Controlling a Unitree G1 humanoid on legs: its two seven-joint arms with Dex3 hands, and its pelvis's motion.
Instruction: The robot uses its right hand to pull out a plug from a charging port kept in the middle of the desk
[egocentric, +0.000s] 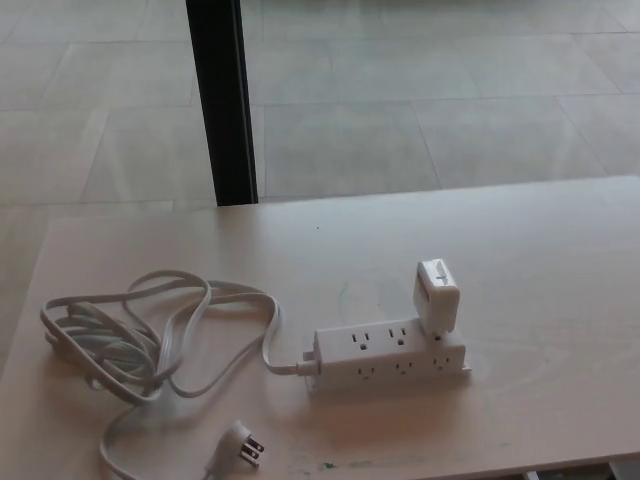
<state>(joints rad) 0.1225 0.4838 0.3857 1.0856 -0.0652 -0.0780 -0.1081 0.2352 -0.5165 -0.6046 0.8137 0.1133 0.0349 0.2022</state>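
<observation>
Glossy white plastic power strip (390, 355), matt desk (540, 260)

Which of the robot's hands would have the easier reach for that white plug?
Probably right: the white plug sits at the power strip's right end, right of centre. Neither hand is in view yet.

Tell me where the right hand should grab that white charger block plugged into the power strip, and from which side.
Grip the white charger block by its two broad side faces, coming down from above. It stands up clear of the power strip at the strip's right end, tilted slightly, so its upper body is free all round. A pull along its tilt would probably free it. Neither hand is in view.
</observation>
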